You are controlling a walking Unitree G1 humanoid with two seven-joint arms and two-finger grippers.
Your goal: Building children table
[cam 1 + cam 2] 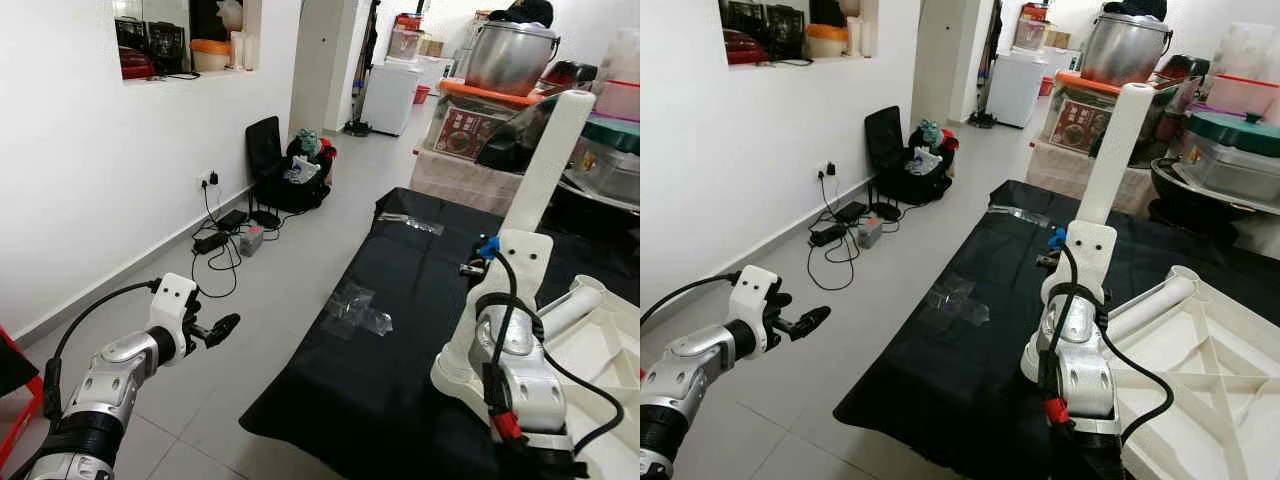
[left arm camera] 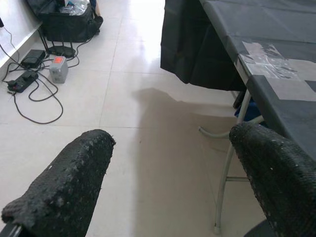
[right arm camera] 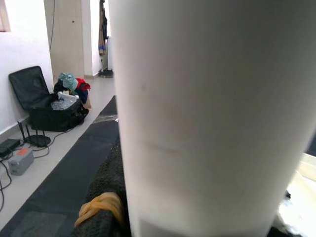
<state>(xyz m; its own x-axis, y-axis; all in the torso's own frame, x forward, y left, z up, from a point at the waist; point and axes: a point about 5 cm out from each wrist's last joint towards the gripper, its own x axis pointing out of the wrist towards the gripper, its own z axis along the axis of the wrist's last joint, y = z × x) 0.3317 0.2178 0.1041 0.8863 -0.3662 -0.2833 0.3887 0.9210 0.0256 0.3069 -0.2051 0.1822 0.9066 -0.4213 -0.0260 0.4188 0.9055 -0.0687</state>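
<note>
A: Starting with the biggest thing, what have we got?

B: A long table draped in black cloth [image 1: 400, 330], running away from the robot. On its near right end lies the white children's tabletop [image 1: 1230, 385], turned underside up so the moulded ribs show. One white leg [image 1: 1150, 303] already lies low along its near corner.

A: And the tall white post?

B: That is a second table leg [image 1: 545, 165], held nearly upright and leaning a little, above the black cloth just beside the tabletop's corner. The right gripper [image 1: 483, 258] is clenched around its lower part; in the right wrist view the leg's pale barrel sits hard against the lens.

A: How will it handle?

B: My guess is hollow plastic: light, stiff, smooth enough to slip or twist in the fingers. A hold low down, near the end that goes into the socket, should give better control; the free top end could swing towards the pots and tubs behind.

A: The other arm?

B: The left gripper [image 1: 212, 331] hangs out over the pale floor tiles, well apart from the table, its fingers [image 2: 69, 182] spread and grasping nothing. It could steady the tabletop, which looks light enough to skate on the cloth
</note>
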